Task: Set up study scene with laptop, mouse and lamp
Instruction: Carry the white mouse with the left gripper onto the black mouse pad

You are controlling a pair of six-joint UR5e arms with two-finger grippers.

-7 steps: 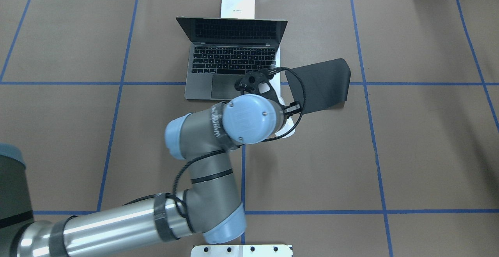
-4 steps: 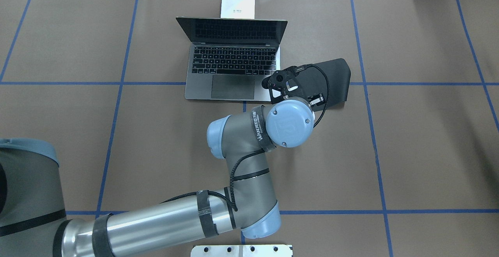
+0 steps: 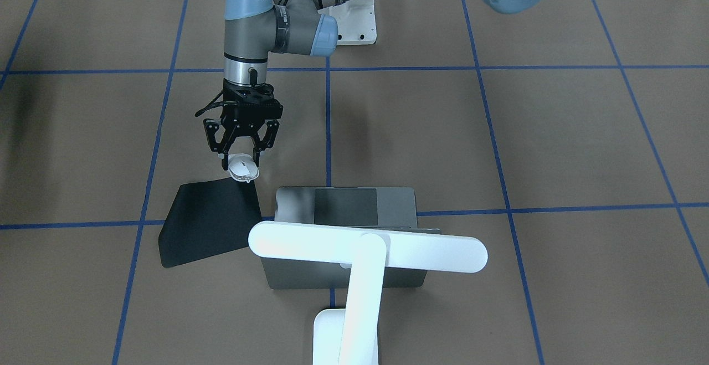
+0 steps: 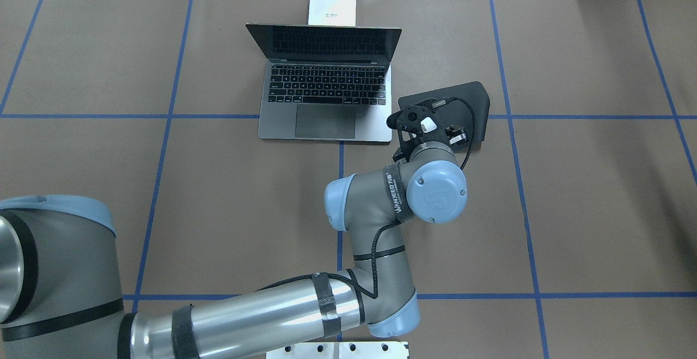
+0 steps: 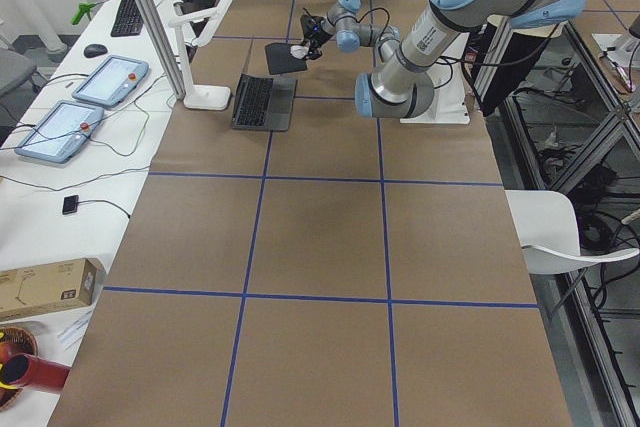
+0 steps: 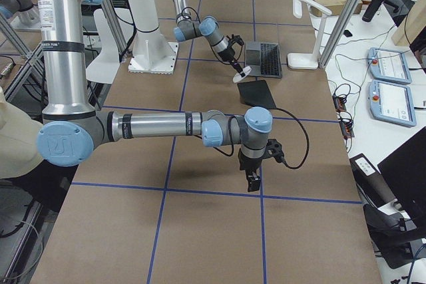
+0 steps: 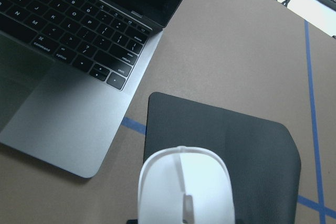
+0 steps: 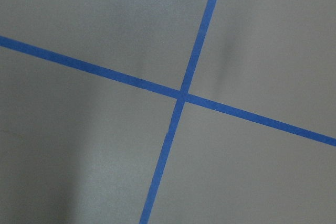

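right gripper (image 6: 252, 181): hangs pointing down over the table (image 4: 572, 212), on the robot's right, well apart from the laptop. It shows only in the side view, with its fingers spread wide. Its wrist camera sees only brown paper and crossing blue tape lines (image 8: 181, 97).
left gripper (image 3: 240, 158): points down from the left arm, which reaches across the table's middle. Its two fingers pinch the mouse from either side.
mouse (image 3: 243, 170): white, held in the left gripper over the mat's edge nearest the robot. From the side it looks lifted clear of the mat.
mat (image 4: 471, 103): flat, black, lying askew on the table just beside the laptop, on the robot's right of it. Its nearest corner sits close to the laptop's front corner, with a small gap.
laptop (image 4: 326, 125): grey, open, screen dark, keyboard and trackpad facing the robot.
lamp (image 3: 365, 248): white. Its base stands just behind the laptop's lid at the far edge of the table, and its long bar head runs crosswise above the lid.
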